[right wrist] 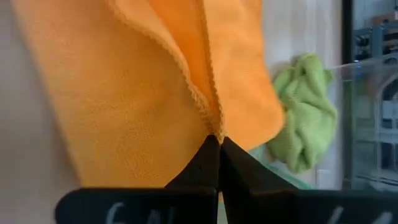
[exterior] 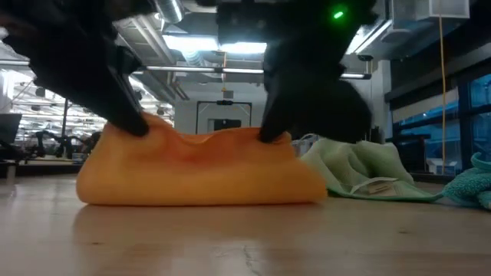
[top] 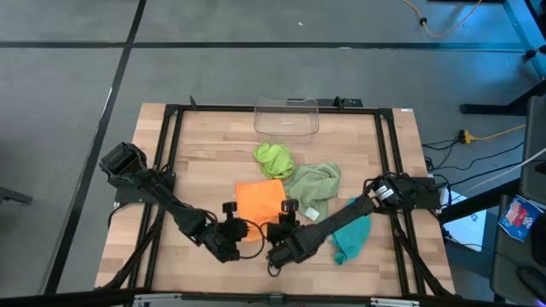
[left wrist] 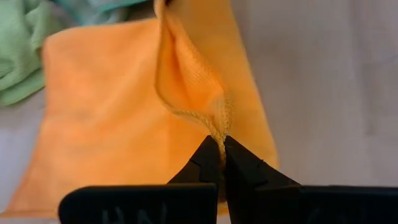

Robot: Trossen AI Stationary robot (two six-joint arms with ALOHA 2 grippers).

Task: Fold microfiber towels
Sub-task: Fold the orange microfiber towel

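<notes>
The orange towel [top: 259,199] lies near the middle of the wooden counter [top: 205,162], toward its front edge. Both arms reach in from the left and right sides. The left end effector [left wrist: 221,144] is clamped shut on a corner of the orange towel's hem, and the right end effector [right wrist: 219,140] is pinched closed on another corner of the same towel. In the low view the orange towel [exterior: 203,170] is raised at both gripped points and sags between them, with its lower part resting on the counter.

The pale green towel [top: 314,187] lies crumpled just beside the orange one on its right, touching it. The lime green towel [top: 274,159] is bunched up behind them, near the clear plastic bin [top: 286,118] at the counter's back edge. The teal towel [top: 351,236] lies partly under the right arm.
</notes>
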